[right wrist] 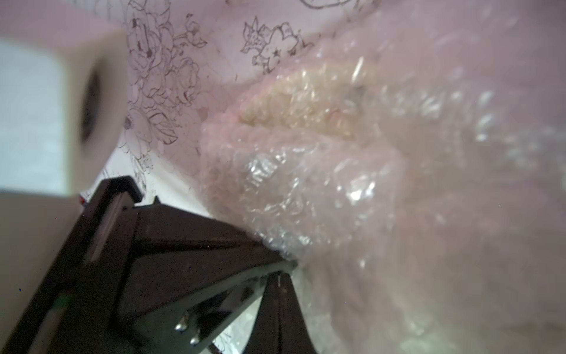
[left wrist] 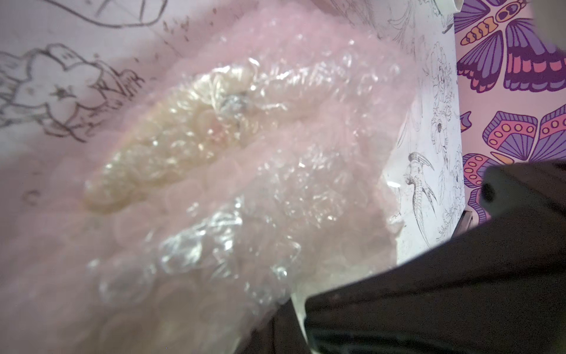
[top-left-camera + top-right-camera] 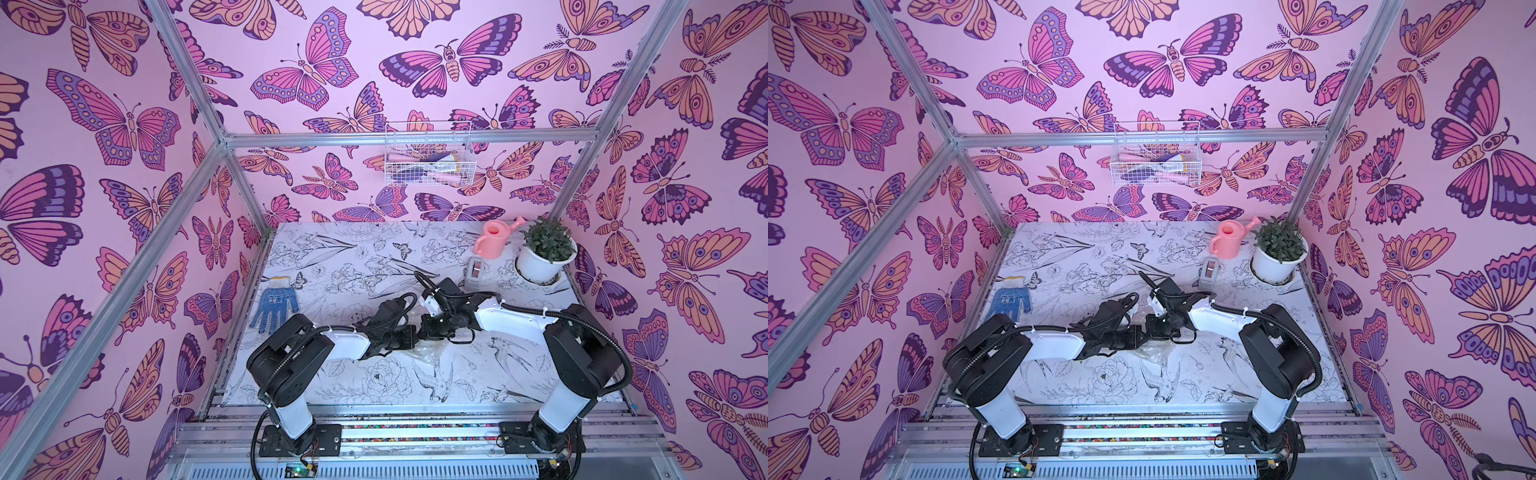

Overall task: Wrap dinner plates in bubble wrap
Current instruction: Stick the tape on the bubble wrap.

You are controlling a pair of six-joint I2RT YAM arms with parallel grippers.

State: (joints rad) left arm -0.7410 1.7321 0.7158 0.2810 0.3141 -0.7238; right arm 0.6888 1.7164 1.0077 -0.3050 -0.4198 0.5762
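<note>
Out in the middle of the surface [image 3: 374, 257] both arms are meeting nose to nose over the wrap [image 3: 424, 353], so this is looking like the folding step. The plate [image 2: 159, 147] is lying under the wrap, showing only as a cream blur through the bubbles in both wrist views, and in both top views the arms are hiding it. Over on one side the right pincer [image 1: 288, 263] is nipping together on a bunched bit of wrap, with the plastic running right into the tips. Opposite it the left pincer [image 2: 301, 294] is squeezing together too. The sheet is billowing up close to its camera and running in under it, so I'm reading that as clamped on wrap as well, though the actual pinch spot is sitting out of shot. The plate is looking covered on top, but I can't tell if the sheet is going all the way round. Next move, I'm thinking, is carrying a held edge across the plate and laying it down, keeping low so the plate isn't sliding along with the plastic, then letting go without the crinkly stuff springing open. The tape [image 3: 476, 272] is sitting well apart near the far right corner if the bundle is needing sticking.
</note>
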